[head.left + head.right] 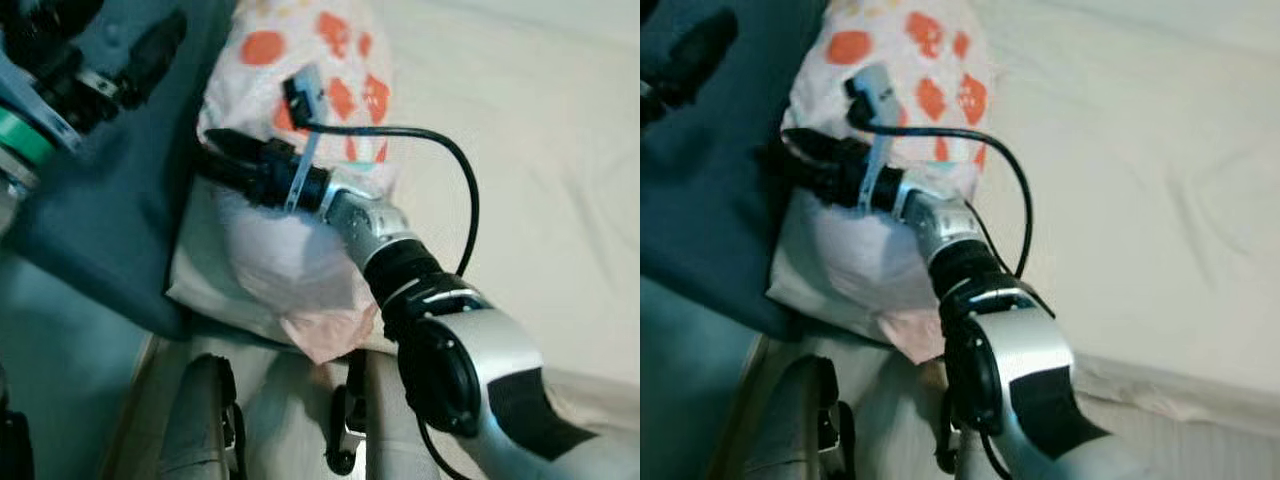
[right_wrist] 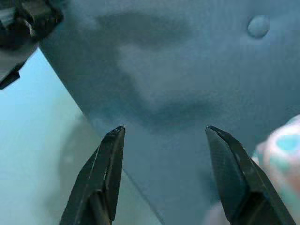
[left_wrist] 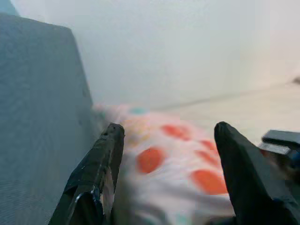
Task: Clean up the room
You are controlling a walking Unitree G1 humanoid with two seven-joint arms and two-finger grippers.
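Soft spotted pillow (image 1: 300,70) against padded headboard (image 1: 120,200)

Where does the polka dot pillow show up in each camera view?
Left eye: pillow top centre, under right gripper.
Right eye: top left-centre.
Left wrist: low centre, between the fingers.
Right wrist: right edge.
Shared landmark: blue headboard.

One spotted pillow (image 1: 300,60) — one blue headboard (image 1: 120,200) — one bed (image 1: 540,150).
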